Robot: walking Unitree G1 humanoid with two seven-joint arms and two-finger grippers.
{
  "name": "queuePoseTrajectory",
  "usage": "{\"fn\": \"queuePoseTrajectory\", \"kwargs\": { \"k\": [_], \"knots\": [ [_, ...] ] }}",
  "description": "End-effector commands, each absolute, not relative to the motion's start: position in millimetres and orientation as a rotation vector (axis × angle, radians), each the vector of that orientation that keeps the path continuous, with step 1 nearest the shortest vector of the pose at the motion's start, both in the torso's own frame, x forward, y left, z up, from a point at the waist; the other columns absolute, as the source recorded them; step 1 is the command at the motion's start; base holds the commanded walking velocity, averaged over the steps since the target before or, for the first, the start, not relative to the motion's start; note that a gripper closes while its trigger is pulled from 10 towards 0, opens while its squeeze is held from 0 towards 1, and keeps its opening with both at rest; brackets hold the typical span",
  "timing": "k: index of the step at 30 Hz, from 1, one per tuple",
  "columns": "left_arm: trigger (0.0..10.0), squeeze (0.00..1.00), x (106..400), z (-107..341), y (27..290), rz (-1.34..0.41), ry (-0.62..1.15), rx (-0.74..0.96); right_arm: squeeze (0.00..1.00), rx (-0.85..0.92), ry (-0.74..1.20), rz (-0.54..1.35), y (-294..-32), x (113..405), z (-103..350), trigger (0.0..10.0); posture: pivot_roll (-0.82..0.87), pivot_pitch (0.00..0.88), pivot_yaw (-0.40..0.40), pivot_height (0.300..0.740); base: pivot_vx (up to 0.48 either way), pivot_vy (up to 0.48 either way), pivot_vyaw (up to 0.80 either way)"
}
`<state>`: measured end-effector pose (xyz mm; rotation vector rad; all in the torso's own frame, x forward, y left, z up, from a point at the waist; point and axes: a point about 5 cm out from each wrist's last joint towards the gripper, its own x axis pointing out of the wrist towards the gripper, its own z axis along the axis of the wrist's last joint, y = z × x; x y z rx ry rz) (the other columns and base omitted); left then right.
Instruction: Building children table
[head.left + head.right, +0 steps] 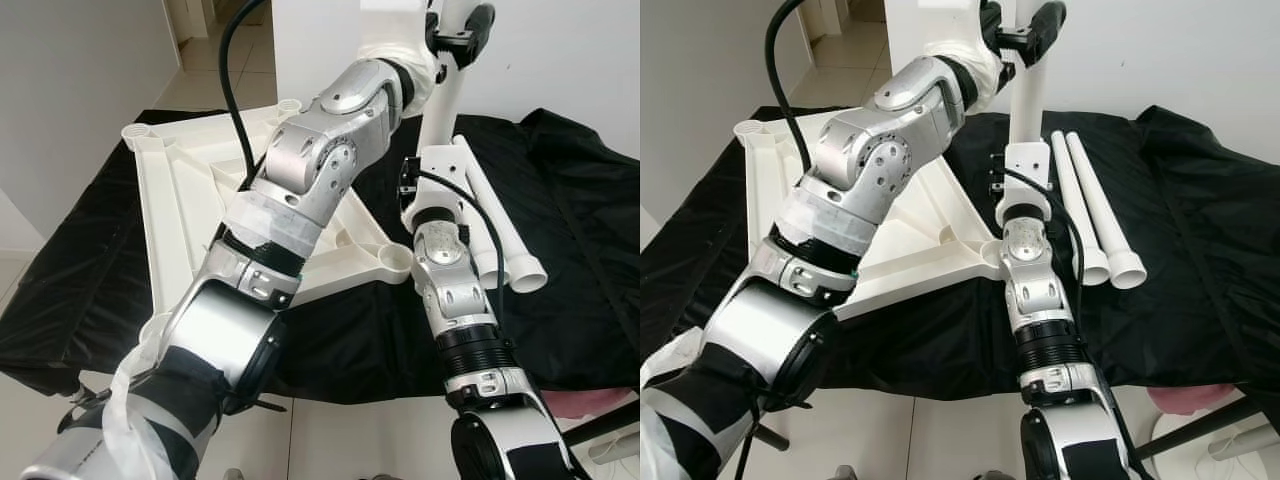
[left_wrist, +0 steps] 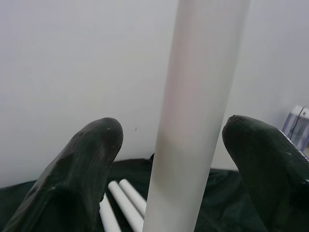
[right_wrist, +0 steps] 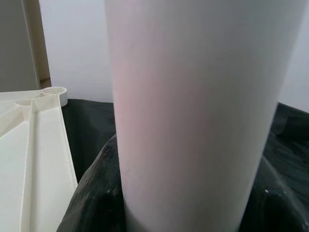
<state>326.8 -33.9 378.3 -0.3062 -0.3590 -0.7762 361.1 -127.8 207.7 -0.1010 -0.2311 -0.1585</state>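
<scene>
The step in hand appears to be passing a long white plastic tube leg (image 1: pixel 1030 105) from the left gripper to the right one, beside the upside-down white plastic tabletop (image 1: pixel 165 205), which lies on a black cloth (image 1: pixel 1200 230) over the worktop. To seat it well afterwards, the leg should be kept truly vertical and its foot centred over the round socket before any downward push or twist; a tilt would likely jam it at the rim. With one grip high and one low, the two arms should move together so the tube does not bend or swing.

The left gripper (image 1: pixel 1025 35) is high on the leg, reaching across from the left arm. In the left wrist view its black fingers (image 2: pixel 72 164) stand spread on either side of the tube with a visible gap, so the jaws look to be around it rather than pinching. The right gripper (image 1: pixel 425 185) is lower on the same leg, off to the right of the tabletop; in its wrist view the tube sits tight against the fingers (image 3: pixel 96 193), so the jaws seem to be clamped on it.

Three spare white tube legs (image 1: pixel 1095 205) lie side by side on the cloth, just beside the right arm.
</scene>
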Motion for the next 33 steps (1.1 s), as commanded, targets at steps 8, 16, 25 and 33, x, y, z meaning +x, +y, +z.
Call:
{"fn": "queuePoseTrajectory", "kwargs": {
  "k": [8, 16, 25, 33],
  "knots": [
    [10.0, 0.0, 322, 380, -21, -0.874, -0.461, -0.298, 0.0, -0.032, -0.237, -0.159, -133, 360, 209, 10.0, -0.08, 0.0, 0.029, 0.74, 0.0, 0.0, 0.0],
    [10.0, 0.0, 333, 363, -2, -0.757, -0.448, -0.245, 0.0, -0.029, -0.252, -0.115, -136, 356, 205, 10.0, -0.08, 0.0, 0.028, 0.74, 0.0, 0.0, 0.0],
    [10.0, 0.0, 355, 326, 23, -0.609, -0.328, -0.2, 0.0, -0.036, -0.287, -0.107, -137, 351, 207, 10.0, -0.09, 0.0, 0.044, 0.74, 0.0, 0.0, 0.0],
    [10.0, 0.0, 359, 297, 36, -0.562, -0.251, -0.174, 0.0, 0.057, -0.307, -0.106, -141, 347, 209, 10.0, -0.09, 0.0, 0.043, 0.74, 0.0, 0.0, 0.0]
  ]
}}
